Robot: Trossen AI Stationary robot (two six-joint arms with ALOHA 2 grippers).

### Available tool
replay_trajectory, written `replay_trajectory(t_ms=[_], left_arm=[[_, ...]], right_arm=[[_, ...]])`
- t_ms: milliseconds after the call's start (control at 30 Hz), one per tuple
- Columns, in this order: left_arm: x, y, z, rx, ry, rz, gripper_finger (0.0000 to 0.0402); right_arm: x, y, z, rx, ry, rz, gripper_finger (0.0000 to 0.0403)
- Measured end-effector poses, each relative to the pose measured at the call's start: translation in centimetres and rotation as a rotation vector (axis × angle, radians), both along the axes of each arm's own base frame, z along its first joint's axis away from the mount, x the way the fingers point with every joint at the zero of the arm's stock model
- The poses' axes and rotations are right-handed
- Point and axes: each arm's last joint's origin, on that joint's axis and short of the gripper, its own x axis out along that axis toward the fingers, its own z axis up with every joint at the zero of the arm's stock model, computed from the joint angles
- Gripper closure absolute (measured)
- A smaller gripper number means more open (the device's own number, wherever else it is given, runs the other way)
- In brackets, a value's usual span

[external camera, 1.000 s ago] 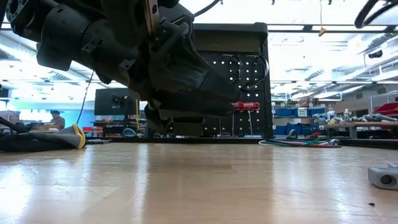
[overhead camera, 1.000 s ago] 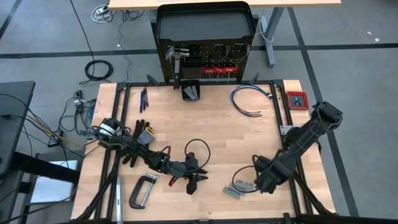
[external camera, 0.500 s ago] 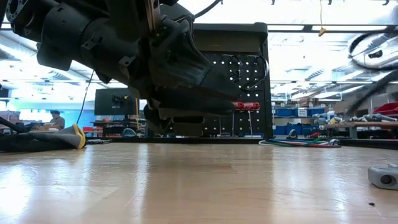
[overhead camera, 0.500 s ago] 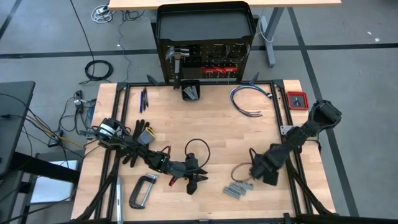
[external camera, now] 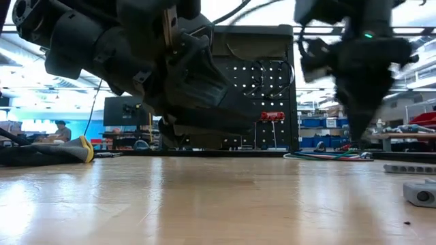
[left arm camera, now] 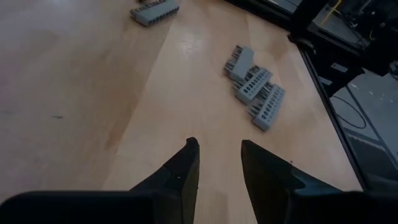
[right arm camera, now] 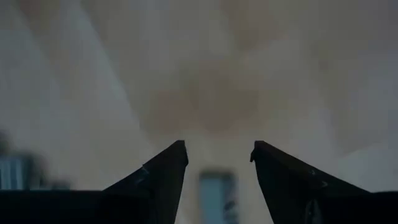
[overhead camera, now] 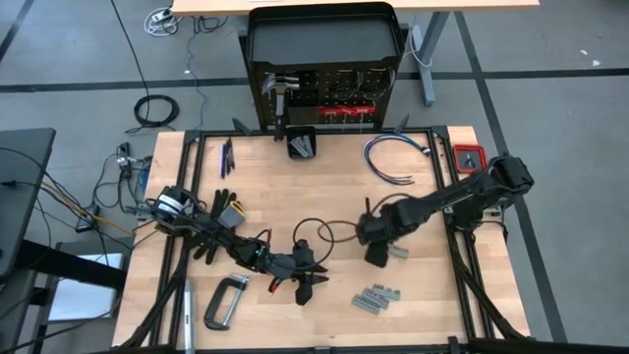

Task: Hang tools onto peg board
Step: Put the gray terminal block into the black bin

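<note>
Peg board point(overhead camera: 324, 93): upright black perforated panel at the table's far edge, fronting a tray-topped stand. A steel-headed hammer point(overhead camera: 282, 88) hangs at its left; red-handled drivers point(overhead camera: 349, 106) hang toward its right. Black C-clamp point(overhead camera: 225, 300) lies flat at the near left. Grey metal pieces point(overhead camera: 377, 296) lie clustered at the near centre-right.

Open tabletop point(overhead camera: 324, 187) between cables point(overhead camera: 393, 157) and glove point(overhead camera: 224, 205).

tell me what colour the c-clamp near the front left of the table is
Black, with a silver screw; the C-clamp shows best in the high view.
</note>
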Motion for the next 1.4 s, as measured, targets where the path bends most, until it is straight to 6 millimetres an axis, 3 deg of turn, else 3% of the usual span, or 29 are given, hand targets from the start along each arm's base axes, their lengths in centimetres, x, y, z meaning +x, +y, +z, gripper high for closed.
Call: replay_trajectory(t_ms=[67, 167, 300, 467, 600, 767, 1100, 1300, 1400], left_arm=[[0.0, 0.0, -0.1, 0.002, 0.006, -0.001, 0.0277], [-0.1, 0.0, -0.1, -0.001, 0.015, -0.013, 0.0277], [-0.2, 0.0, -0.4, 0.009, 0.047, -0.023, 0.0277], [-0.1, 0.4, -0.5, 0.12, 0.045, -0.02, 0.0277], [-0.1, 0.6, -0.4, 0.159, 0.029, 0.006, 0.0277], [0.2, 0.9, 0.0, 0.093, -0.012, 0.09, 0.0277], [0.9, 1.6, 1.2, -0.061, -0.14, 0.239, 0.0277], [1.3, 2.8, 1.4, -0.057, -0.165, 0.301, 0.0277], [1.6, 3.9, 2.5, -0.068, -0.189, 0.267, 0.0277]], right_arm=[[0.1, 0.4, 1.0, -0.057, -0.025, 0.012, 0.0203], [-1.3, 2.3, 1.3, -0.116, -0.024, 0.05, 0.0198], [-4.4, 5.2, 0.4, -0.146, -0.102, -0.005, 0.0182], [-8.4, 8.0, -1.1, -0.182, -0.371, -0.083, 0.0156], [-11.4, 7.9, -3.3, -0.234, -0.489, -0.11, 0.0133], [-13.5, 7.0, -6.2, -0.274, -0.537, -0.071, 0.0104], [-17.0, 6.0, -8.2, -0.369, -0.763, -0.033, 0.0073], [-17.5, 5.1, -10.3, -0.244, -0.896, -0.025, 0.0081], [-17.1, 4.8, -10.8, -0.252, -0.927, 0.001, 0.0087]])
